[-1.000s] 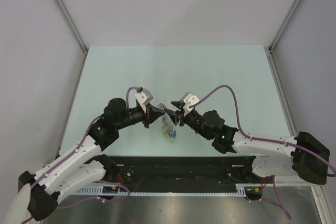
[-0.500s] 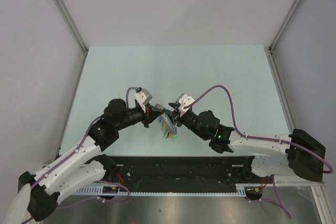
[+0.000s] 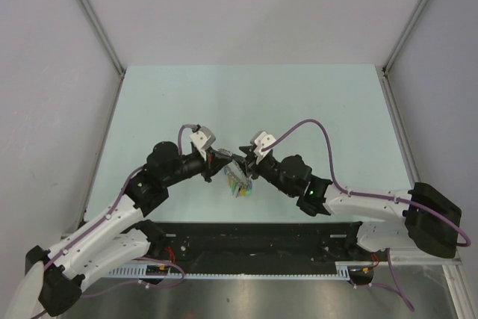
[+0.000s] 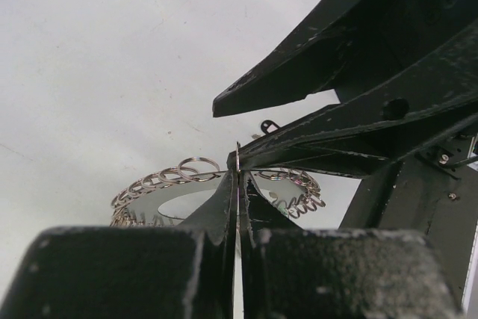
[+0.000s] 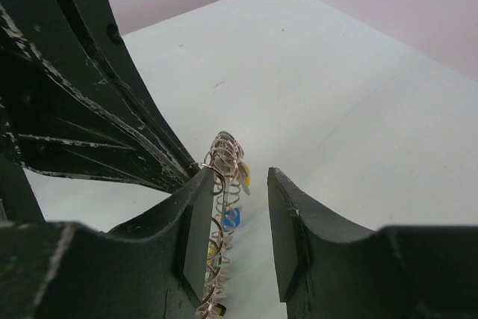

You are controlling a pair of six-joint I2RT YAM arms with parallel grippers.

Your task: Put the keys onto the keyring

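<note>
pale tbl (image 3: 224,95): left claw (image 4: 237,177) clamps keyring (image 4: 168,177); right claw (image 5: 239,192) half open, straddling it.

Keyring (image 4: 160,182): small linked rings curved behind the fingertips.
Left gripper (image 4: 237,175): clamped tight on its thin edge.

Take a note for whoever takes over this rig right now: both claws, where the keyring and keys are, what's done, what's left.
Left claw: shut on the thin edge of the keyring, holding it above the table.
Right claw: open, fingers astride the coils, not clamped.
Keys: blue and yellow heads hang among the coils between the claws.
Done: ring lifted; some keys appear to be on it.
Left: cannot tell whether every key is threaded, so check before releasing.
</note>
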